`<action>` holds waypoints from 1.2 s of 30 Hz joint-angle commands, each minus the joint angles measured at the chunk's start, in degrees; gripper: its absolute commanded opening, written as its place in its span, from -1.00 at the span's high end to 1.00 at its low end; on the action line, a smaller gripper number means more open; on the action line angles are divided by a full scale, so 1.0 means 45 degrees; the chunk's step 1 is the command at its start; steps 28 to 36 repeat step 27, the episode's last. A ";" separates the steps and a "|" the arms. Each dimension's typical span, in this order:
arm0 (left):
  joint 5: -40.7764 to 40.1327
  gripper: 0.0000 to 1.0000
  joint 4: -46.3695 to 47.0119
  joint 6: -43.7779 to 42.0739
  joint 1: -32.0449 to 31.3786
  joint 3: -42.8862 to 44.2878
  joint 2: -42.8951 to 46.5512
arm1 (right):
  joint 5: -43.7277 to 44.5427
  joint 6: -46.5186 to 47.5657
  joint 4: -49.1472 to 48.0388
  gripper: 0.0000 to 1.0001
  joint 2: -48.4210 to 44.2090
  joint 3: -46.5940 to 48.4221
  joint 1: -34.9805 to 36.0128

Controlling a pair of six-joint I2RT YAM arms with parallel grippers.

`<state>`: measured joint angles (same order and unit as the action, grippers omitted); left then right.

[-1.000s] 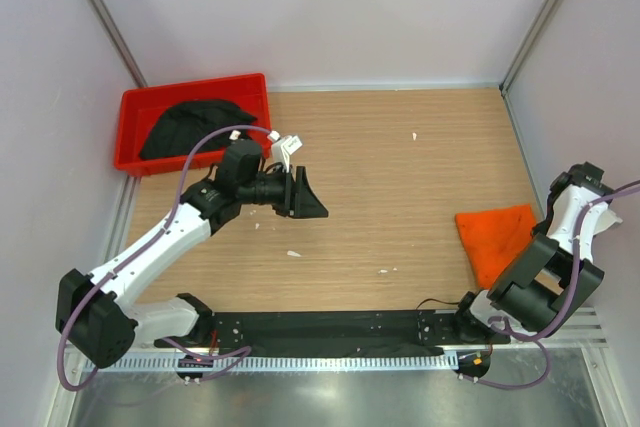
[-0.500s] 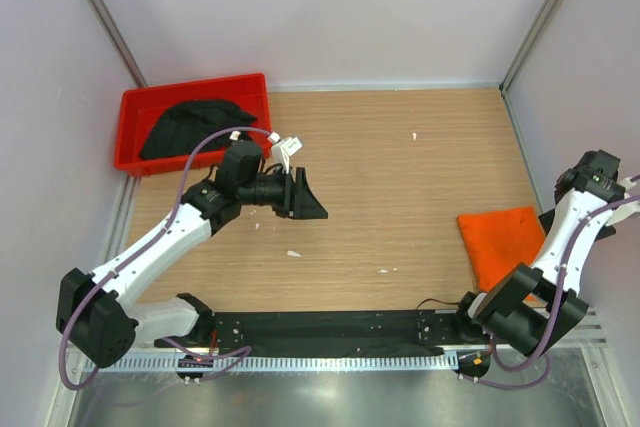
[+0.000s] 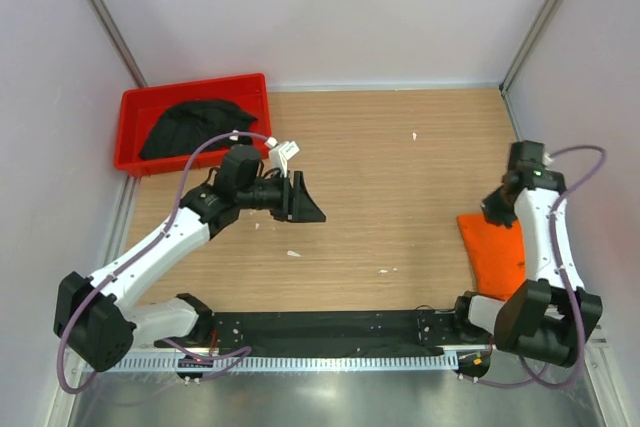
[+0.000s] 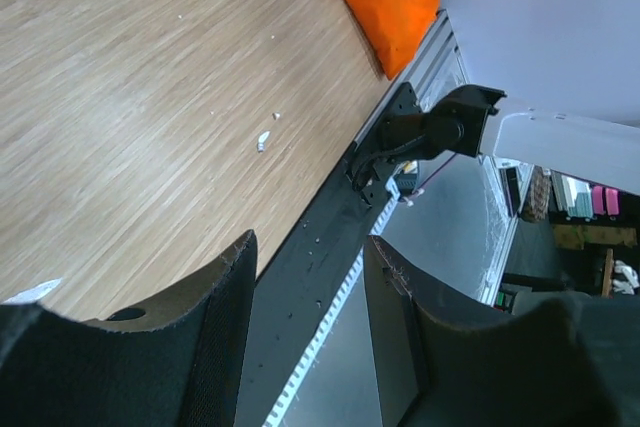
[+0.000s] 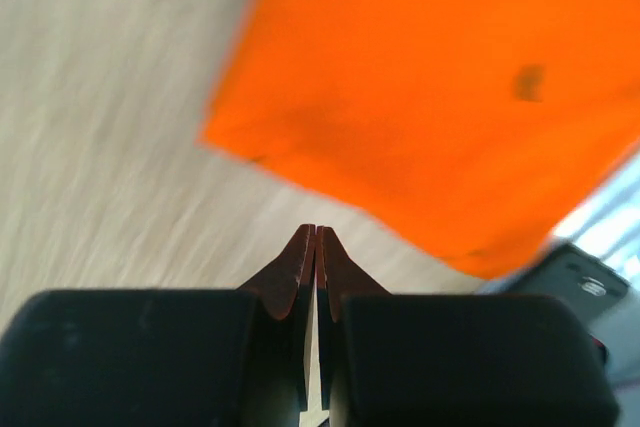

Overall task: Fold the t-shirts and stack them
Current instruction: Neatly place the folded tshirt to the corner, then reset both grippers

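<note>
Red bin (image 3: 195,84) at far-left corner of table (image 3: 400,167) holds the black t-shirt (image 3: 190,129), bunched up. Orange t-shirt (image 3: 497,247) lies folded on the table by the right edge. Right gripper (image 5: 316,237) is pinched together on nothing, tips over the orange shirt's far-left corner. Left gripper (image 3: 308,202) is partly open, mid-table, well apart from both shirts. Right wrist view blurred – contact w/ cloth can't be judged; from above, right arm (image 3: 548,237) covers part of the orange t-shirt.

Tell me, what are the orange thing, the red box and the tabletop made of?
The orange t-shirt looks like soft matte cloth, folded with rounded edges. The red bin seems rigid moulded plastic, with straight walls. The table shows wood grain; real wood or laminate, I cannot tell.
</note>
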<state>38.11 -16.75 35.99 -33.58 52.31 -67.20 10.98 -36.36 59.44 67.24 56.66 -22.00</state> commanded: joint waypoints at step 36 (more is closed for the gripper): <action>-0.1905 -0.39 0.2178 0.6083 0.0471 -0.7562 1.0204 | -0.4197 -0.7507 -1.3593 0.36 -0.8314 -0.9720 1.3580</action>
